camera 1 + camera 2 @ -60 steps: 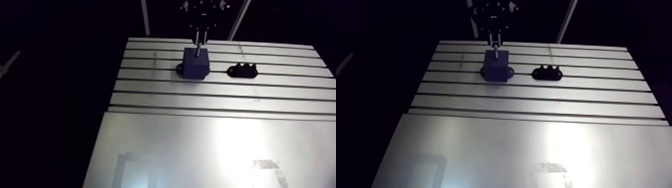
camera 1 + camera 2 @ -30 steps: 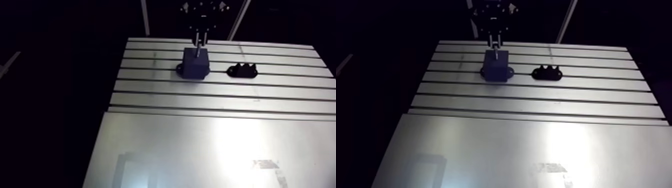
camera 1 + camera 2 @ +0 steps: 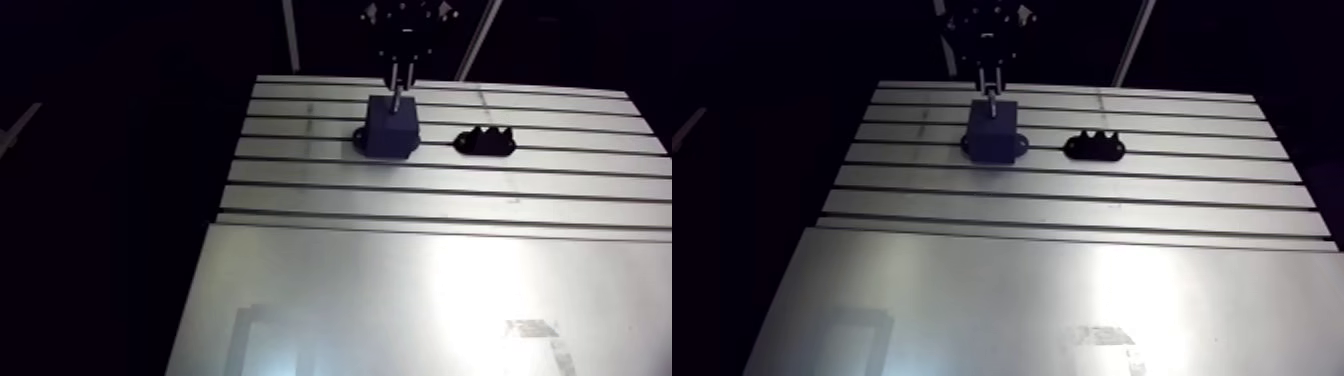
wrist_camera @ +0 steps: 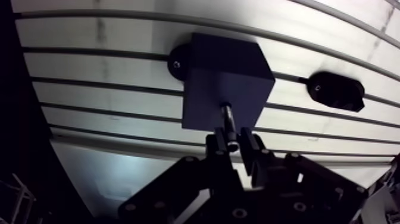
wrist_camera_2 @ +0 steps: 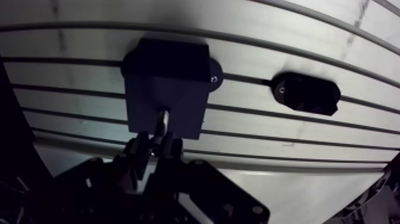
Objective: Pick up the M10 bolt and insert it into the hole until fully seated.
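Gripping the M10 bolt (image 4: 228,122) between its two fingertips, the pincer (image 4: 233,142) is hanging directly over the dark block (image 4: 223,71). It is clenched on the near end of the bolt. From the wrist view, folks, the bright shank is reaching straight ahead of the fingers (image 4: 218,143), and its far tip is meeting the block's top face. A fair stretch of shank is showing bare between the fingertips and that face. The hole itself is hiding under the tip, so I cannot tell how deep the bolt is sitting. In the arm view the bolt is standing upright, with the pincer coming straight down onto it from above.

Moving outward, the block is sitting square under the pincer on the slotted aluminium table (image 4: 107,89). A rounded mounting ear (image 4: 177,61) is poking out at the block's foot on one side, lying across one of the table's grooves. Off to one side of the pincer, well apart from the block, a small black fixture (image 4: 336,90) is lying flat on the table. It is showing a scalloped upper edge in the arm view. A smooth bright plate (image 3: 420,300) is covering the part of the table in front of the pincer, nearer the fixed camera.
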Robot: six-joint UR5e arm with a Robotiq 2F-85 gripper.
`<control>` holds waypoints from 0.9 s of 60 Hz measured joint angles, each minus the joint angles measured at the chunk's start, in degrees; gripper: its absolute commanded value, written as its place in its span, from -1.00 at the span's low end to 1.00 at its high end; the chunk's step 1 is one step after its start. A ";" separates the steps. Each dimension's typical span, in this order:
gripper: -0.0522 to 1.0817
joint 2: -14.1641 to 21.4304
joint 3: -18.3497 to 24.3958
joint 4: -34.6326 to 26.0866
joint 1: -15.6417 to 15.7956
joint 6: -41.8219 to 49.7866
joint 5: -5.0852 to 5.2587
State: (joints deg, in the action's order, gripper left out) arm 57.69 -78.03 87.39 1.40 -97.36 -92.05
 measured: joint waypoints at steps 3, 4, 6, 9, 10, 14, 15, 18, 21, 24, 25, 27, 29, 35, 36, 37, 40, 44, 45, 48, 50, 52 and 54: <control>0.99 0.00 0.00 0.01 0.00 -0.02 0.00; 0.99 0.00 0.00 0.01 0.00 -0.02 0.01; 0.99 0.00 0.01 0.01 -0.01 -0.03 0.00; 0.99 -0.01 0.01 0.01 -0.02 -0.06 0.00; 0.99 -0.01 0.01 0.01 -0.02 -0.07 0.00; 0.99 -0.02 0.02 0.02 -0.04 -0.10 0.00; 0.99 -0.02 0.02 0.01 -0.04 -0.10 0.00; 0.99 -0.03 0.02 0.01 -0.05 -0.12 0.00; 0.99 -0.04 0.03 0.01 -0.06 -0.13 0.00; 0.99 -0.05 0.04 0.01 -0.08 -0.13 -0.01; 0.99 -0.05 0.05 0.02 -0.09 -0.14 -0.01; 0.99 -0.06 0.06 0.01 -0.10 -0.14 -0.01; 0.99 -0.06 0.07 0.02 -0.11 -0.15 -0.01; 0.99 -0.11 0.09 0.01 -0.14 -0.18 -0.02; 0.99 -0.13 0.09 0.02 -0.14 -0.18 -0.03; 0.99 -0.15 0.09 0.02 -0.14 -0.19 -0.04; 0.99 -0.23 0.09 0.02 -0.17 -0.19 -0.09; 0.99 -0.34 0.08 0.02 -0.20 -0.19 -0.14; 0.99 -0.37 0.08 0.02 -0.20 -0.19 -0.15; 0.99 -0.44 0.07 0.02 -0.21 -0.18 -0.18; 0.99 -0.48 0.07 0.02 -0.20 -0.18 -0.20; 0.99 -0.50 0.07 0.02 -0.21 -0.17 -0.21; 0.99 -0.53 0.08 0.02 -0.20 -0.17 -0.23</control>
State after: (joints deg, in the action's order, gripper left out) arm 57.16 -77.96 87.41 1.20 -97.53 -92.29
